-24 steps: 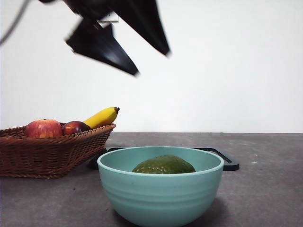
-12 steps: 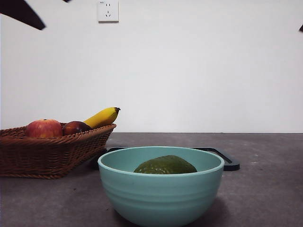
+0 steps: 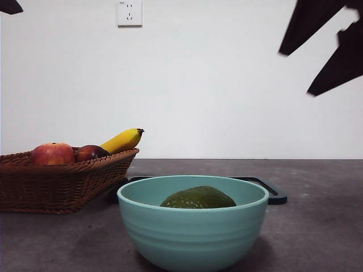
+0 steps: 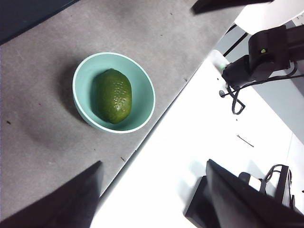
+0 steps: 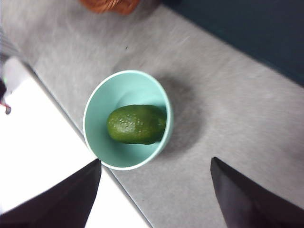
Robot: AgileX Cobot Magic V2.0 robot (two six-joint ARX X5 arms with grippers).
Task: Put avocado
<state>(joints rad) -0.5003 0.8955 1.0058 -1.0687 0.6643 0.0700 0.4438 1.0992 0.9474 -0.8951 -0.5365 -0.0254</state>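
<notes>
The right gripper (image 5: 154, 199) hangs high above the table with its two black jaws spread wide apart and nothing between them. In the front view it appears as two dark wedges (image 3: 326, 42) at the upper right corner. The dark green, bumpy, oval avocado (image 5: 136, 124) lies well below this gripper, not touching either jaw, and is seen from the right wrist view through the gap between them.

The left gripper (image 4: 152, 199) is likewise raised, jaws parted and empty. In the front view only a black tip (image 3: 10, 6) shows at the upper left corner. From the left wrist view the avocado (image 4: 111, 96) lies well below and off to one side of the jaw gap.

The avocado (image 3: 198, 198) rests on its side inside the pale turquoise round ceramic bowl (image 3: 193, 238), its top just below the rim. The bowl stands on the grey table (image 3: 317, 238) near the front edge.

Left of the bowl stands a brown woven wicker basket (image 3: 57, 187) holding a red apple (image 3: 52, 154), a darker red apple (image 3: 91, 152) and a yellow banana (image 3: 122, 140). Behind the bowl lies a flat black tray (image 3: 276, 196). A white wall socket (image 3: 129, 12) is mounted on the white wall.
</notes>
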